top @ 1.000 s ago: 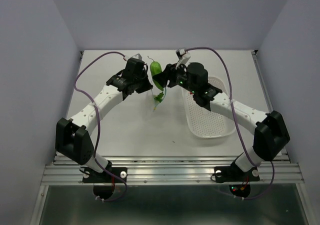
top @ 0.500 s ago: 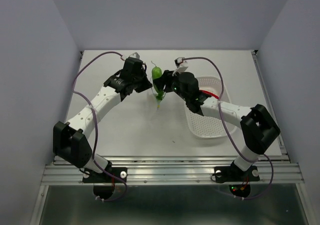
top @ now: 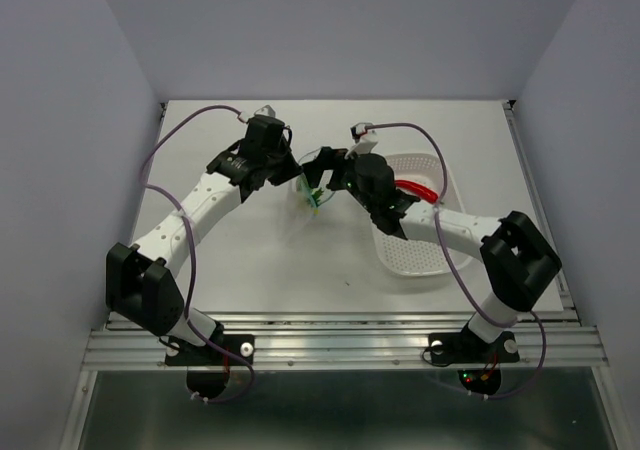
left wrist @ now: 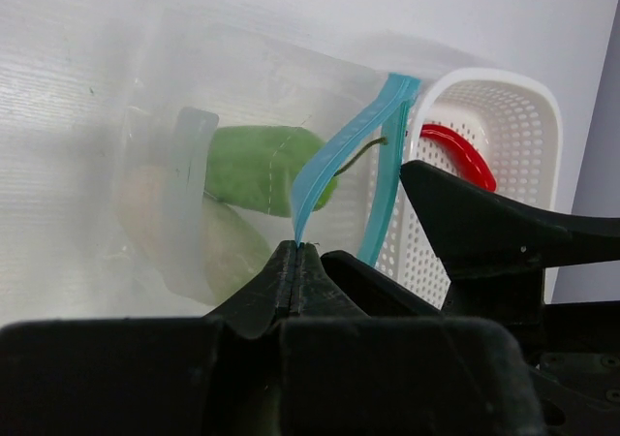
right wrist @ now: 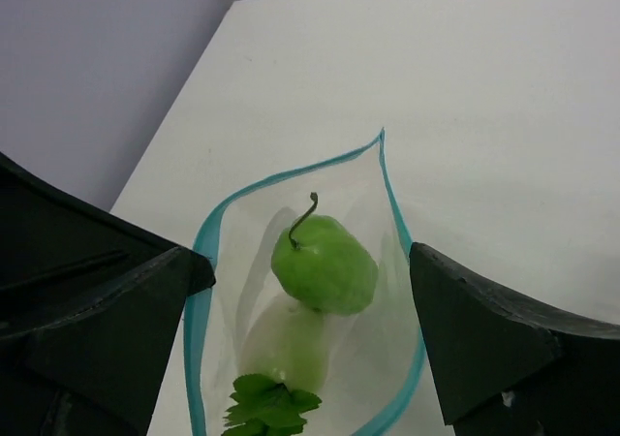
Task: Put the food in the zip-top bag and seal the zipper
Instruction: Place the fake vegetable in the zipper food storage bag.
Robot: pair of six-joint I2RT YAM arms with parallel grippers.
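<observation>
The clear zip-top bag [top: 308, 192] stands open on the table between my two grippers. My left gripper [left wrist: 297, 252] is shut on its light blue zipper [left wrist: 339, 155] strip and holds the mouth up. The green cucumber piece [right wrist: 325, 262] lies inside the bag, on top of the white radish [right wrist: 291, 344], whose green leaves [right wrist: 266, 402] point toward the mouth. My right gripper [right wrist: 312, 262] is open and empty just above the bag's mouth, with its fingers wide on both sides. The red chili [top: 418, 188] lies in the white basket [top: 420, 255].
The white perforated basket stands right of the bag, under my right forearm, and shows close behind the zipper in the left wrist view [left wrist: 504, 116]. The table's back edge and the side walls are near.
The cucumber, held by my right gripper above the bag a second ago, has gone down into the bag. My right gripper has lowered and let it go.
</observation>
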